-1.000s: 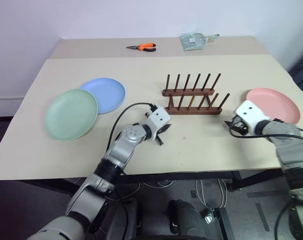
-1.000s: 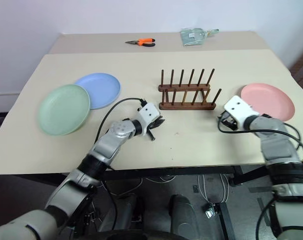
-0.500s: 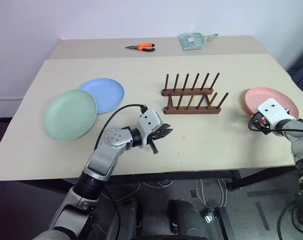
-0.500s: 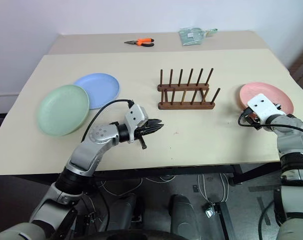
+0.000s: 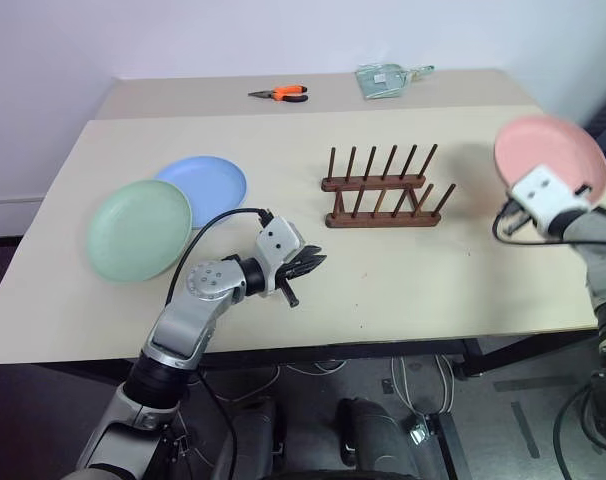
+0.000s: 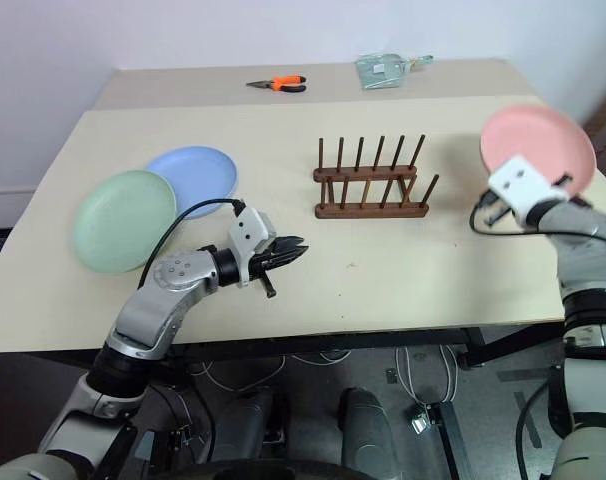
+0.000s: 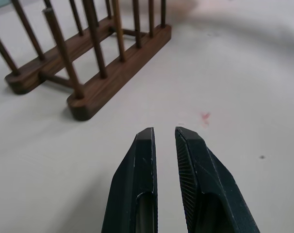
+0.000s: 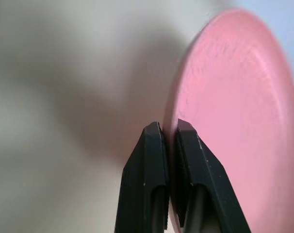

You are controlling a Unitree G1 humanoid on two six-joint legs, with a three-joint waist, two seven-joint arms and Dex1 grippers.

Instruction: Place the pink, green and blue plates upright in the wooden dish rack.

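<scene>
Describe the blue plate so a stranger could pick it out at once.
On the beige table, look left of the wooden dish rack. Two plates lie flat there, overlapping; the blue plate is the farther one, partly tucked under the green plate.

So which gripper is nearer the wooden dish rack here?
Left. The left gripper hovers just in front of the wooden dish rack, shut. The right gripper is off to the rack's right, holding the pink plate raised.
</scene>
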